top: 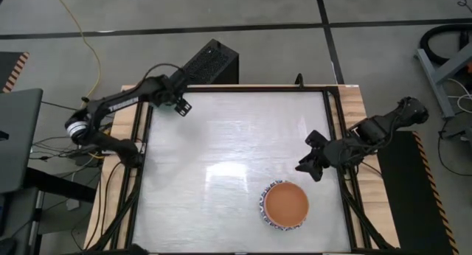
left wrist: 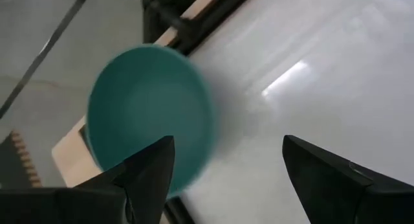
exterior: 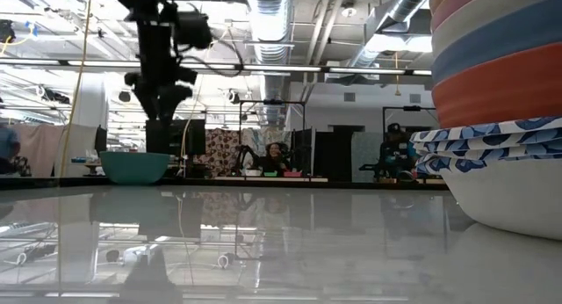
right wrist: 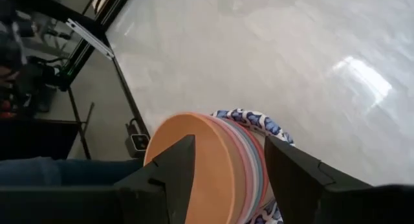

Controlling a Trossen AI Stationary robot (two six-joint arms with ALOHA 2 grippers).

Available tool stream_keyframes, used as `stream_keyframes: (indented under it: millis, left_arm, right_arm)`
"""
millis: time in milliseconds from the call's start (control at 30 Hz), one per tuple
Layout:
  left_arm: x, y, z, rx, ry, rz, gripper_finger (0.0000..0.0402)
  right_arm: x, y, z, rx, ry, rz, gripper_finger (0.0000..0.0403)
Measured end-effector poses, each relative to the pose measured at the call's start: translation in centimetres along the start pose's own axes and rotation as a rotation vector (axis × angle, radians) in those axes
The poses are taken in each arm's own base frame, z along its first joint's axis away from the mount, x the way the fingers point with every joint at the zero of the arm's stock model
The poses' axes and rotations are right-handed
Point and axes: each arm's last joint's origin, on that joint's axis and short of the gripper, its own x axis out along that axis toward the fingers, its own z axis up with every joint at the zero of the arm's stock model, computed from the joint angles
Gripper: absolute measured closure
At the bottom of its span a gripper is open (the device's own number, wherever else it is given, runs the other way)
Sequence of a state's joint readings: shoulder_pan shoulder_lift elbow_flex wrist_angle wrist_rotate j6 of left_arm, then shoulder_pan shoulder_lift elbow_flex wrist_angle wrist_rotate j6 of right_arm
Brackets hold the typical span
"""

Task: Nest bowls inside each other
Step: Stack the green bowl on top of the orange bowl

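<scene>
- In the high view, a single stack of bowls [top: 285,205] is seen at the lower right of the white table [top: 221,159], topped by an orange bowl with a blue-and-white patterned rim showing around it.
- The layers of that stack are shown best by the low view, where it fills the right edge of the frame: a cream bowl at the base, patterned rims above it, then red, blue and further bands [exterior: 496,84].
- A teal bowl [exterior: 133,167] is seen in the low view at the left, on the far edge of the table; in the left wrist view it lies at the table's border beside the black frame rail [left wrist: 194,23]. It cannot be made out in the high view.
- The left gripper [top: 182,106] hangs at the upper left of the table in the high view, its fingers [left wrist: 152,166] held apart with nothing between them.
- The right gripper [top: 311,163] is placed just above and to the right of the stack in the high view, its fingers [right wrist: 174,166] spread, and the stack is not touched.
- The centre and lower left of the table are left free; the stack sits close to the lower and right rails.
- People are seen far back in the room in the low view.
</scene>
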State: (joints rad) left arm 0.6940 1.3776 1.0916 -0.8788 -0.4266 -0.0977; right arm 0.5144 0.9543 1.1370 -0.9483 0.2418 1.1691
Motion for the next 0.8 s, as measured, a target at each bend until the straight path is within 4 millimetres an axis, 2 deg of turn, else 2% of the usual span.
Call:
stream_keyframes:
  millis: [100,200,267,467,633,700,800]
  left_arm:
    - [1.6,1.2,0.4,-0.029,0.036,-0.028,0.0125]
    - [2.9,1.7,0.5,-0.063,0.078,-0.135,0.0125]
    - [3.4,1.8,0.5,-0.07,0.095,-0.145,0.0125]
    - [4.7,1.7,0.7,-0.045,0.126,-0.097,0.0125]
    - [7.5,0.9,0.7,-0.033,0.207,-0.097,0.0127]
    - [8.6,0.4,0.6,-0.03,0.246,-0.108,0.0139]
    - [10.0,-0.3,0.4,-0.027,0.29,-0.117,0.0181]
  right_arm:
    - [0.2,0.0,0.0,-0.005,-0.016,-0.015,0.0198]
    - [0.5,0.1,0.0,-0.02,-0.015,-0.025,0.0198]
    - [0.8,0.2,0.0,-0.027,-0.016,-0.037,0.0198]
    - [1.4,0.4,-0.1,-0.039,-0.009,-0.057,0.0198]
    - [1.5,0.4,0.0,-0.037,-0.012,-0.065,0.0198]
    - [1.5,0.3,0.1,-0.034,-0.015,-0.067,0.0198]
    - [1.5,0.3,0.1,-0.032,-0.016,-0.067,0.0198]
